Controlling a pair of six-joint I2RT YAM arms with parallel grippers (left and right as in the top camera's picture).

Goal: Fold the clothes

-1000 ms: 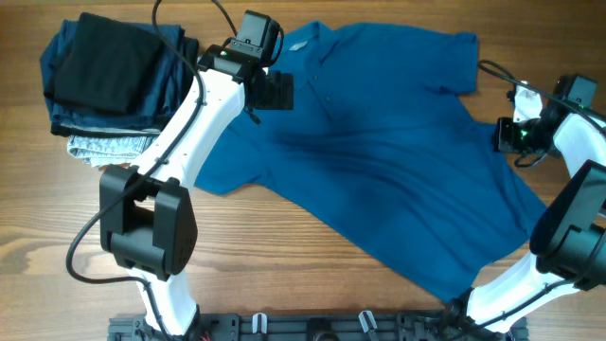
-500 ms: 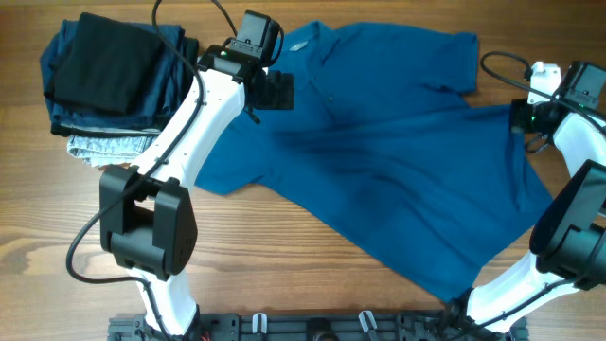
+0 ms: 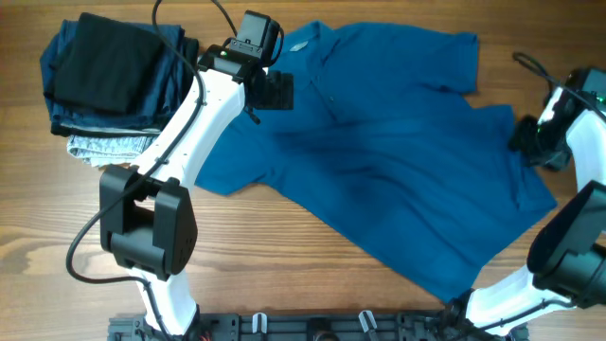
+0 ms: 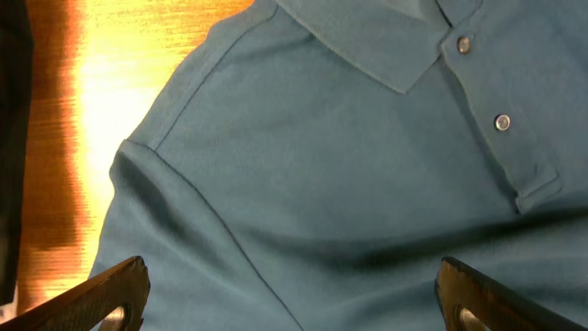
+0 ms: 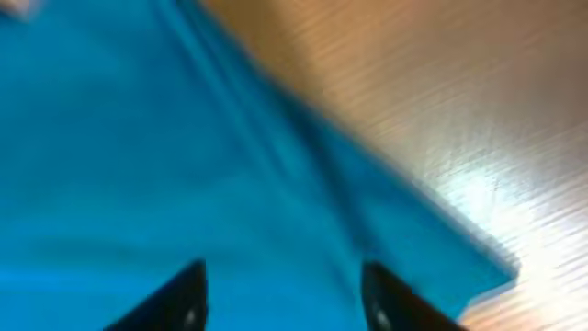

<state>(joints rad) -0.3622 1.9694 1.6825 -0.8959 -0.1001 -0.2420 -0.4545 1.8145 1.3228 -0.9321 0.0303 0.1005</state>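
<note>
The left gripper (image 4: 294,292), fingers spread wide and holding nothing, hangs over the buttoned collar (image 4: 367,46) of the medium-blue short-sleeved soft shirt (image 3: 379,161), which lies spread across the brown wooden table (image 3: 284,260). The right gripper (image 5: 283,296), likewise released, hovers at the shirt's right edge. Folded dark garments (image 3: 104,71) sit far left.

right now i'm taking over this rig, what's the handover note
Left gripper: open, over the blue shirt beside its collar, holding nothing.
Right gripper: fingers apart over the shirt's edge on the right side; the view is blurred.
Shirt: spread front up on the table. A stack of folded garments lies at the far left.
Done: no fold visible.
Left: all the folds.
</note>
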